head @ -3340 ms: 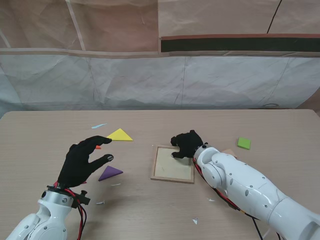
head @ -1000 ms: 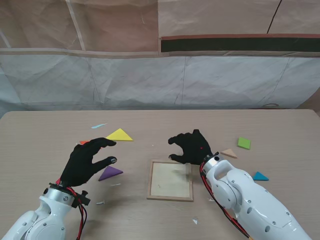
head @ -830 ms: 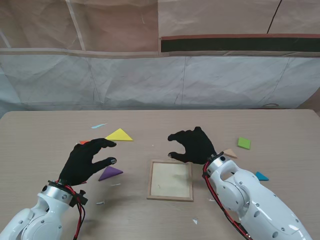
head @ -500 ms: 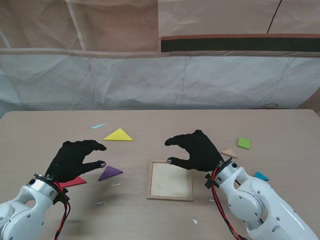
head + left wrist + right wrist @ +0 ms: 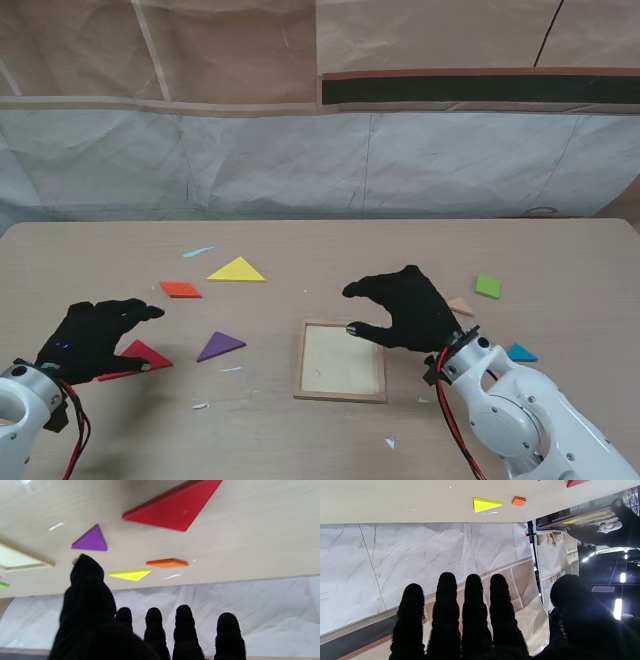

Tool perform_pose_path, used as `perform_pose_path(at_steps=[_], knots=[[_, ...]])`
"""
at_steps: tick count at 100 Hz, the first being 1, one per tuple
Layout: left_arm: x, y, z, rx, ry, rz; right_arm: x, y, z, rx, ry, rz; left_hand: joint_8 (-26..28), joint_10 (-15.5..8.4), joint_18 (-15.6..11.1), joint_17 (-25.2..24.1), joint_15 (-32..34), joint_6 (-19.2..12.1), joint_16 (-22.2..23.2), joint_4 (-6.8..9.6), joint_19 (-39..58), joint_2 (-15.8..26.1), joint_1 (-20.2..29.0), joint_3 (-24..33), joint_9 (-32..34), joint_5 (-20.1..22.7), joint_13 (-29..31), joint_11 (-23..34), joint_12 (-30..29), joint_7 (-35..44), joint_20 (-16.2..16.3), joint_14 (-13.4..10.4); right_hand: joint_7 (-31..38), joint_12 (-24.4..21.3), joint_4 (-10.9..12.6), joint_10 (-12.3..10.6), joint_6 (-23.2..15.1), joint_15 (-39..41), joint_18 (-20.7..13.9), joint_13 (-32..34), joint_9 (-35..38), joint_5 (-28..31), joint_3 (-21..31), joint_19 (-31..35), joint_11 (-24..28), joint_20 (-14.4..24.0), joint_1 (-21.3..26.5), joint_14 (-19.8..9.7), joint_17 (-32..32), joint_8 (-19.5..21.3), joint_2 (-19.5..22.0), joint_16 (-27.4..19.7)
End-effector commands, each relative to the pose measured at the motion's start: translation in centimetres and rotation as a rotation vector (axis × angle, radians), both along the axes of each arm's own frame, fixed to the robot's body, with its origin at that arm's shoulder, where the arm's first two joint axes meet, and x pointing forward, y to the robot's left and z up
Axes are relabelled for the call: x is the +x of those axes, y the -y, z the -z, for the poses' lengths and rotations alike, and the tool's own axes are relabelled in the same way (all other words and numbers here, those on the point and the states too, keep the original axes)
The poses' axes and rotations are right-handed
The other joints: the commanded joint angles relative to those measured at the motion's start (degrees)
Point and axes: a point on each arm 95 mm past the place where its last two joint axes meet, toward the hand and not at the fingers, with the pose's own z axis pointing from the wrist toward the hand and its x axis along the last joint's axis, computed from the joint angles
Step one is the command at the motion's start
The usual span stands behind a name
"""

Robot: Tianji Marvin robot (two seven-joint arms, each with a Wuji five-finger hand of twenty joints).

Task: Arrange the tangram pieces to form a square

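While both arms hang over the table (image 5: pixel 560 250), neither grips anything. Left hand (image 5: pixel 92 338): at the far left, fingers spread and empty, just above the red triangle (image 5: pixel 140 356), whose near corner it covers; contact cannot be told. Right hand (image 5: pixel 408 308): fingers apart, empty, poised over the far right corner of the square wooden tray (image 5: pixel 341 361), which sits mid-table with nothing in it.

Pieces all lie loose outside the tray. Purple triangle (image 5: pixel 219 346) between red triangle and tray. Orange piece (image 5: pixel 181 290) and yellow triangle (image 5: pixel 237 270) farther from me, left of centre. Green square (image 5: pixel 488 286) far right; tan piece (image 5: pixel 460 306) just beside the right hand; blue triangle (image 5: pixel 519 352) right of the right forearm.

Left wrist view: red, purple, orange and yellow pieces flat on the table, none touching another.
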Motion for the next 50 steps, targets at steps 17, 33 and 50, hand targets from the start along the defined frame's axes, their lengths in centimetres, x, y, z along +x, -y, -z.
perform_pose_path(at_steps=[17, 33, 50], knots=[[0.4, -2.5, 1.6, 0.031, -0.111, -0.121, -0.8, -0.2, 0.8, -0.004, -0.015, 0.01, -2.9, -1.3, -1.0, -0.3, -3.1, 1.7, -0.7, 2.24, -5.0, -7.8, -1.0, 2.3, -4.5, -1.9, -3.8, -9.9, 3.6, -15.0, -2.4, -2.2, 0.9, 0.5, -0.2, -0.1, -1.3, -0.9, 1.4, 0.0, 0.7, -0.4, 0.0, -0.8, -0.8, -0.1, -0.7, 0.2, -1.1, 0.8, 0.0, 0.1], [1.5, -3.2, 3.2, -0.002, -0.144, -0.171, -0.9, -0.2, 0.9, -0.013, -0.012, 0.018, -2.1, -1.3, -1.9, -0.1, -2.0, 2.2, 0.3, 1.13, -3.1, -10.9, -5.0, 13.4, -4.6, -2.1, -3.6, -10.3, 7.1, -14.7, -1.5, -2.5, 1.0, 0.7, -0.2, -0.2, -1.4, -1.0, 1.4, 0.0, 0.7, -0.4, -0.1, -0.8, -0.7, 0.0, -0.8, 0.1, -1.0, 0.9, -0.1, 0.2], [2.5, -3.3, 4.9, -0.019, -0.179, -0.186, -0.9, -0.1, 0.6, 0.0, -0.01, 0.029, -0.6, -1.0, -2.7, -0.1, -0.5, 3.1, 0.8, 0.49, -0.5, -11.5, -5.7, 18.5, -4.1, -2.2, -3.0, -8.7, 7.5, -13.6, -0.1, -2.5, 1.1, 0.9, -0.2, -0.2, -1.3, -0.9, 1.4, 0.0, 0.8, -0.2, 0.0, -0.8, -0.6, 0.2, -0.7, 0.1, -1.0, 1.1, -0.2, 0.2]])
